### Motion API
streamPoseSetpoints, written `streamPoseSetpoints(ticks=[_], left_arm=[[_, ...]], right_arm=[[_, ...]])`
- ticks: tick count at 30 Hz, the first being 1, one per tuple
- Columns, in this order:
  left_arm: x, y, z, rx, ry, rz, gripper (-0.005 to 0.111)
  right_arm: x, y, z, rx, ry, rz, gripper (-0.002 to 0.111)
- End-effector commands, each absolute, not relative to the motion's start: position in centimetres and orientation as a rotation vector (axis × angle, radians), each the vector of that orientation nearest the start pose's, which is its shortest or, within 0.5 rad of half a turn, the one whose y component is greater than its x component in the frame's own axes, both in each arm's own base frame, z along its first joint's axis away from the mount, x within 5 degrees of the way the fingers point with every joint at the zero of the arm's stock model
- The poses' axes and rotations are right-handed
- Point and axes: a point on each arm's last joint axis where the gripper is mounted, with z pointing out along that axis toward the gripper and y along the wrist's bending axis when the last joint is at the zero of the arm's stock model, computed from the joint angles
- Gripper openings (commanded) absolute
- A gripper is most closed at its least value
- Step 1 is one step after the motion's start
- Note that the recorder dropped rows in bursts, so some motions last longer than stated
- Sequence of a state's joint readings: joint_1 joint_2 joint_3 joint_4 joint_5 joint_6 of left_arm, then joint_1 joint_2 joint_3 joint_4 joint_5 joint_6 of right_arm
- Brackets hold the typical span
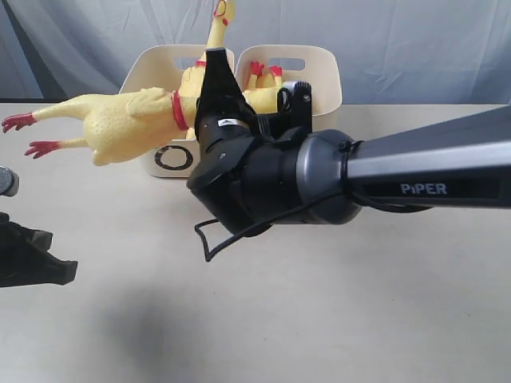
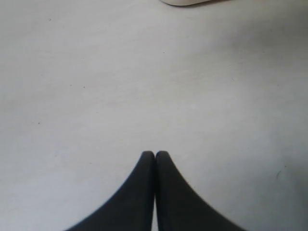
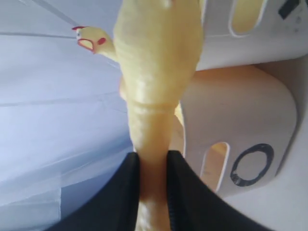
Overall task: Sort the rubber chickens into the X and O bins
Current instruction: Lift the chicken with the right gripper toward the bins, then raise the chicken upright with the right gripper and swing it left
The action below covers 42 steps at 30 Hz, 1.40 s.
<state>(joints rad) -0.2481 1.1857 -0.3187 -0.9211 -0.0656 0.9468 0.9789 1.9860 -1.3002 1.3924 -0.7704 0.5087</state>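
A large yellow rubber chicken (image 1: 120,121) hangs level in front of the O bin (image 1: 152,163), red feet (image 1: 20,121) pointing left. My right gripper (image 1: 209,89) is shut on its neck just past the red band (image 1: 180,109); its head is hidden. The right wrist view shows the neck (image 3: 153,144) pinched between the black fingers (image 3: 185,192), with my right gripper (image 3: 153,161) by the O bin (image 3: 269,110). A second chicken (image 1: 217,24) stands in the O bin, head up. A third chicken's red feet (image 1: 263,70) show in the other bin (image 1: 323,80). My left gripper (image 2: 154,155) is shut, empty, over bare table.
The right arm (image 1: 415,171) stretches across the middle of the table and hides the second bin's mark. A grey curtain (image 1: 399,40) hangs behind the bins. A cream rim (image 2: 185,2) shows at the edge of the left wrist view. The left arm (image 1: 28,255) rests low at the left edge.
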Motion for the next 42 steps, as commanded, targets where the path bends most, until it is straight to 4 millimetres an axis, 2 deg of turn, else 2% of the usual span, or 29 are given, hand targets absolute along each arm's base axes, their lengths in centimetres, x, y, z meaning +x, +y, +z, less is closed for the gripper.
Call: streamPoseSetpoints(ticks=[1,11,18,25,29,37,42], left_arm=[[18.5,-4.2,17.7,0.265,2.293,-0.060,0.000],[18.5,-4.2,17.7,0.267,2.295,-0.064,0.000],[18.4,-4.2,17.7,0.269,2.297,-0.067,0.000],[18.4,-4.2,17.7,0.270,2.299,-0.070,0.000],[18.4,-4.2,17.7,0.272,2.299,-0.069,0.000],[18.4,-4.3,17.7,0.278,2.299,-0.068,0.000],[18.4,-4.3,17.7,0.281,2.300,-0.069,0.000]], right_arm=[[29.2,31.8,23.4,1.184,1.546,1.148,-0.001],[29.2,31.1,24.7,1.151,1.448,1.143,-0.001],[29.4,31.0,26.0,1.014,1.360,1.148,-0.001],[30.5,30.2,26.7,0.923,1.317,1.140,-0.001],[30.6,30.2,27.3,0.803,1.298,1.119,-0.001],[30.5,30.5,28.1,0.429,1.327,0.807,-0.001],[30.3,30.9,28.5,0.311,1.301,0.756,-0.001]])
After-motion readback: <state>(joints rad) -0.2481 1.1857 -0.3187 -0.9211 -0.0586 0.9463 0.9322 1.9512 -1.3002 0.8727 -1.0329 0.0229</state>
